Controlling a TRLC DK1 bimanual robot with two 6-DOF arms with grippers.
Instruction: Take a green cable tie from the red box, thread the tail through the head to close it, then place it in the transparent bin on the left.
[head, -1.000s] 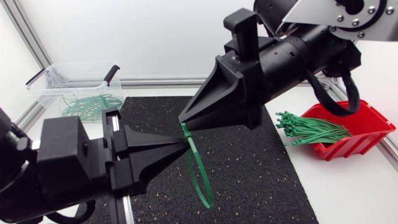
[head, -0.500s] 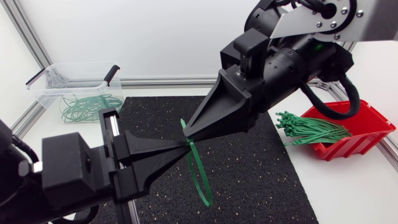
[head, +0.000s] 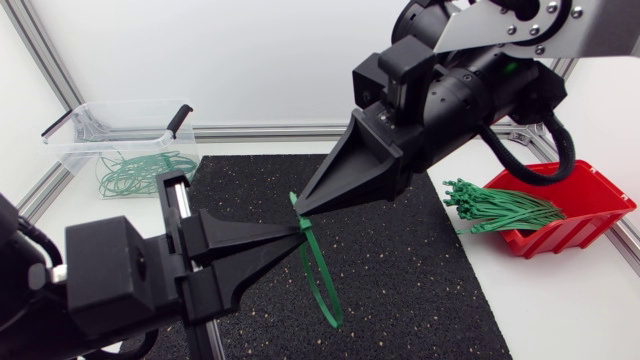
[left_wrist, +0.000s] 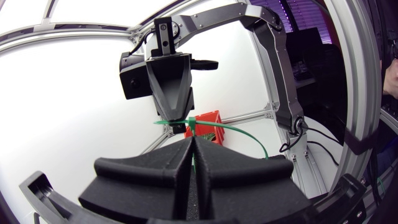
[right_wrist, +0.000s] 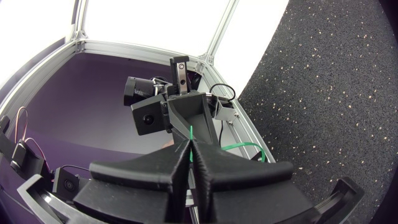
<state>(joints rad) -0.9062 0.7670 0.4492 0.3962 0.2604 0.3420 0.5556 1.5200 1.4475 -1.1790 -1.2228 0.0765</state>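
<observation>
1. Green cable tie (head: 322, 280): closed into a loop, it hangs below both our gripper tips, above the black foam mat (head: 420, 270).
2. Our left gripper (head: 300, 231): jaws pressed together, pinching the tie at the top of the loop.
3. Our right gripper (head: 297, 207): jaws pressed together on the tie's tail, just above the left tips; it partly hides the red box (head: 590, 195) from the left wrist.
4. Behind our left jaws: transparent bin (head: 70, 143) holding looped ties (head: 135, 172).
5. Beside our right jaws: the red box, with a bundle of straight ties (head: 495, 208).
</observation>
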